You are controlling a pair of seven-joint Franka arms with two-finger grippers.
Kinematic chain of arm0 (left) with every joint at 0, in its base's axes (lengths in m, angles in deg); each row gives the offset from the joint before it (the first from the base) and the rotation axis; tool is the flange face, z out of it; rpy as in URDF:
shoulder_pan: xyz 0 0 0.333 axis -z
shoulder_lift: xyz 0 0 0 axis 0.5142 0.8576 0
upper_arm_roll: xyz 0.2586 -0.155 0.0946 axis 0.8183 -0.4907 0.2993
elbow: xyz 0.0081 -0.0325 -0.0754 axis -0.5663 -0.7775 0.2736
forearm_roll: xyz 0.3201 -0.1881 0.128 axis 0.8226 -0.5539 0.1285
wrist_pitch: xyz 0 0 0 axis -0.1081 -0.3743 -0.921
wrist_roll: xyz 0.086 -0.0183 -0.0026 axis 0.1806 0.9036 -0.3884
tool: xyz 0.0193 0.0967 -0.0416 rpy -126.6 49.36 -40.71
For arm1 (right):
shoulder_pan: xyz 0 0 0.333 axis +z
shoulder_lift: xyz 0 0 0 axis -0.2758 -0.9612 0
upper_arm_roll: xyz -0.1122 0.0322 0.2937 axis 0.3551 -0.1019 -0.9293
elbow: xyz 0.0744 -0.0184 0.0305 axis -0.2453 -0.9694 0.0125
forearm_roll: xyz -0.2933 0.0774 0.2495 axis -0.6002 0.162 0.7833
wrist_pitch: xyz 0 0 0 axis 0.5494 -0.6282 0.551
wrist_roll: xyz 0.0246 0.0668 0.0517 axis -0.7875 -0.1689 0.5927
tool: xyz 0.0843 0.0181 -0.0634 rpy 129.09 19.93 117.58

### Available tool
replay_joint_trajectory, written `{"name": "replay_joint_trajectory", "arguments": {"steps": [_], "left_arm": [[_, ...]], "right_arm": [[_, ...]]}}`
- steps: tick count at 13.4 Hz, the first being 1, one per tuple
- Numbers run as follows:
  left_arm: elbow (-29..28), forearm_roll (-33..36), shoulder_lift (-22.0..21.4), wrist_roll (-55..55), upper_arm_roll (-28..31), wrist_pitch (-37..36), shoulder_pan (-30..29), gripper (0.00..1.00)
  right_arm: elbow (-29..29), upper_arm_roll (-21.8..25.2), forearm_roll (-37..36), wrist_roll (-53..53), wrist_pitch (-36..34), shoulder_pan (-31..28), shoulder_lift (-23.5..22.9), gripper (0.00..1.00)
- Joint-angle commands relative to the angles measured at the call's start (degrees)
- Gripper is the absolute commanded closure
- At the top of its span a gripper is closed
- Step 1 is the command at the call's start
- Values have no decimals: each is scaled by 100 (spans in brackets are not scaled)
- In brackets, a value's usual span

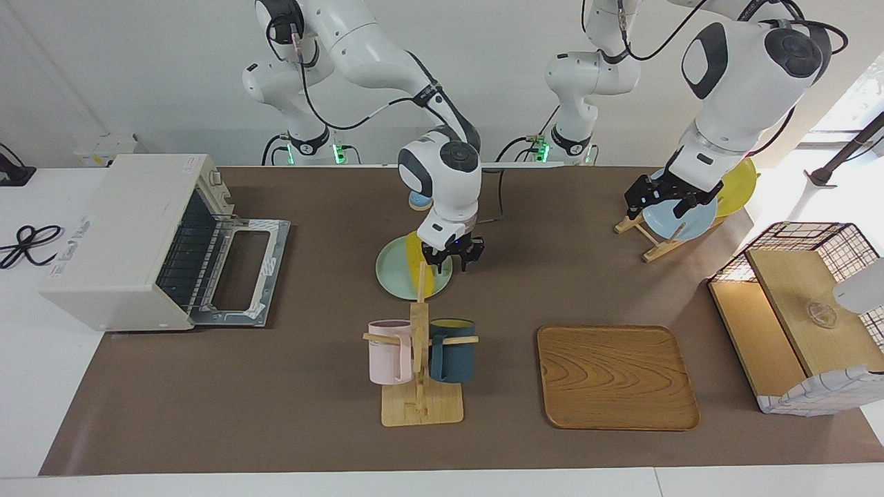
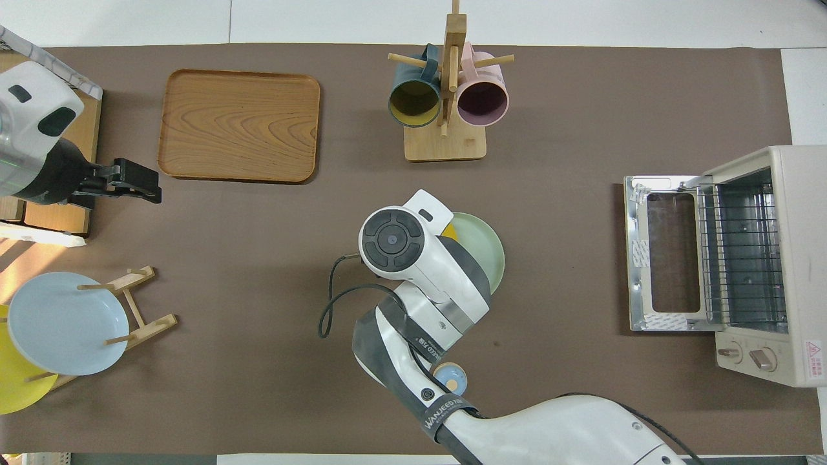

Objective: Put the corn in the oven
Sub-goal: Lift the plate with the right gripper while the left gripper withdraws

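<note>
With our right gripper half-closed beside the smooth yellow corn cob on its pale green plate, the open-doored cream toaster oven stays empty; our left gripper waits, fingers wide and empty.

Glossy white arm shells, dark grey joint caps, black cables looped outside — green lights at bases

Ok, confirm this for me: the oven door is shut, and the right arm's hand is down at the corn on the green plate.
Not quite. The oven door is open, dropped flat in front of it; the facing view shows the rack inside. The rest holds: the right hand is down at the corn on the green plate.
</note>
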Motion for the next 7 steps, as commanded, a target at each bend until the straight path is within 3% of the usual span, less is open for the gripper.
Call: {"name": "replay_joint_trajectory", "arguments": {"steps": [1, 3, 5, 7], "left_arm": [[4, 110, -59, 61, -16, -44, 21, 0], [13, 110, -68, 53, -16, -36, 12, 0], [13, 110, -94, 53, -16, -53, 3, 0], [13, 110, -164, 61, -16, -97, 12, 0]], "right_arm": [[-462, -38, -105, 26, 239, -37, 249, 59], [-498, -38, -105, 35, 143, -28, 266, 100], [-271, -38, -244, 44, -269, -28, 267, 100], [395, -38, -858, 87, -1163, -80, 223, 100]]}}
